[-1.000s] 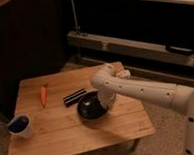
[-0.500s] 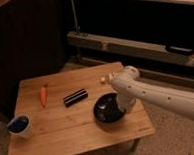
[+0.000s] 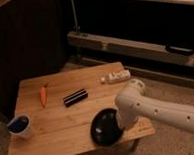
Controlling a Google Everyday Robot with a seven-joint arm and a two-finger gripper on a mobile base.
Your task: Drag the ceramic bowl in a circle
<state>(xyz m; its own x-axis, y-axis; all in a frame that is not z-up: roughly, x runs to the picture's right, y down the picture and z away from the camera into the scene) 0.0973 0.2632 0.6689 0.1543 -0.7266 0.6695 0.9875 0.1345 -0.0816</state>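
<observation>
The gripper [image 3: 120,124] meets the ceramic bowl [image 3: 105,129] at its right rim, near the table's [image 3: 59,126] near edge, likely for dragging; it holds the bowl.

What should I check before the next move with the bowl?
1. Gripper at bowl: ok, it is at the bowl's right rim.
2. Hold on the bowl: ok, the gripper is shut on its rim.
3. Room toward the table's front edge: not ok, the bowl hangs right at that edge.
4. Block and carrot apart from the bowl: ok.
5. Cup upright, far from the bowl: ok.
</observation>
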